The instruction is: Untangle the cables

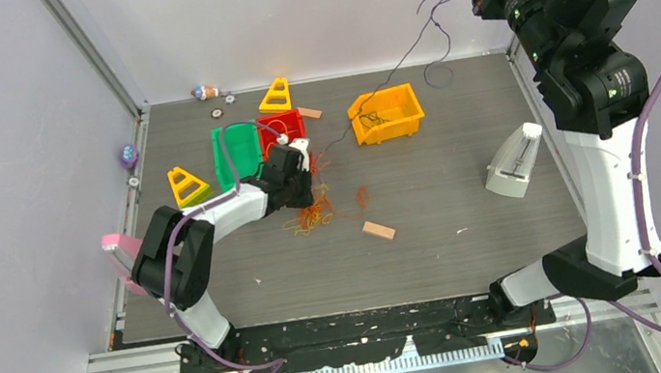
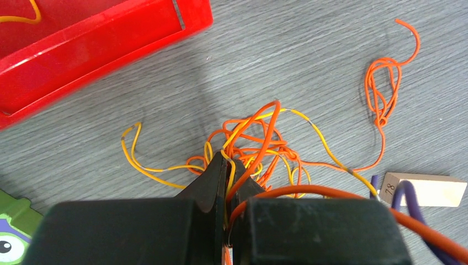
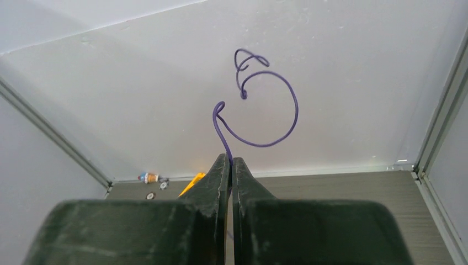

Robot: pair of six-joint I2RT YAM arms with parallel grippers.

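A grey slatted surface inside pale walls is carrying everything; the left arm is reaching low across it, just in front of a red bin and a green bin; the left jaws are pinching all but shut on a few strands of the orange and yellow cables; these are lying in a loose tangled clump on the surface, right under and ahead of the tips; an orange loop is trailing out to one side, near a small wooden block bearing the number 78. The right arm is standing tall at the far right corner; the right jaws are pressing shut, high above the surface, on a thin purple cable; its free end is curling in a ring against the back wall; the rest is hanging in a long slack line down toward the surface beside an orange bin, where a dark strand is lying inside.
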